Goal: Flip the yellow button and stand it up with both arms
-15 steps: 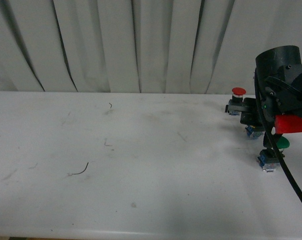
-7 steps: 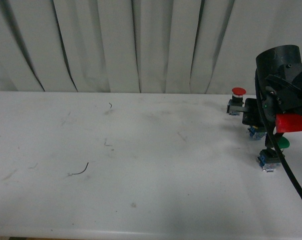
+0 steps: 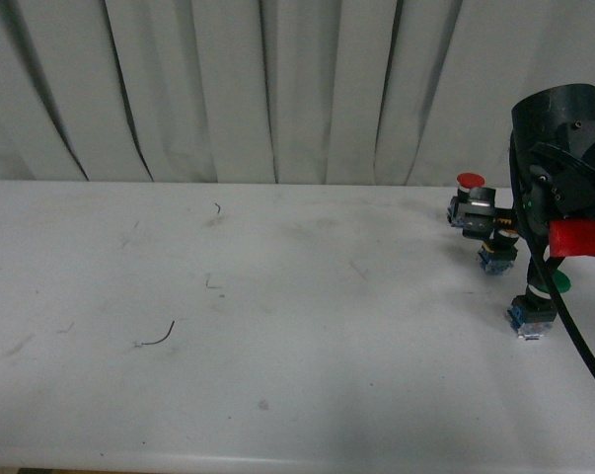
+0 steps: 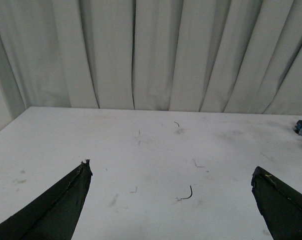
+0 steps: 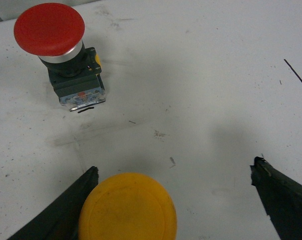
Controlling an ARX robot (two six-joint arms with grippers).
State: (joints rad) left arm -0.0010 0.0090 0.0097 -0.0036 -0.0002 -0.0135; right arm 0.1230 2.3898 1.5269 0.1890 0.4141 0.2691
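Note:
The yellow button's round yellow-orange cap (image 5: 128, 207) faces the right wrist camera; the cap hides its body. It sits between the open jaws of my right gripper (image 5: 173, 167), close against one finger (image 5: 65, 210), with a wide gap to the other finger (image 5: 283, 195). In the front view its blue base (image 3: 497, 259), dark body and a sliver of its cap show beside my right arm (image 3: 563, 148), which bears a red block (image 3: 579, 239). My left gripper (image 4: 171, 167) is open and empty above the bare white table (image 4: 140, 150).
A red-capped button (image 5: 50, 30) stands just beyond the yellow one; it also shows in the front view (image 3: 469, 182). A green-capped button (image 3: 559, 283) with a blue base lies nearer, under the right arm. White curtains hang behind the table.
My right arm has shifted a little to the right and back. The dark finger still partly covers the buttons, but the yellow button's body shows more.

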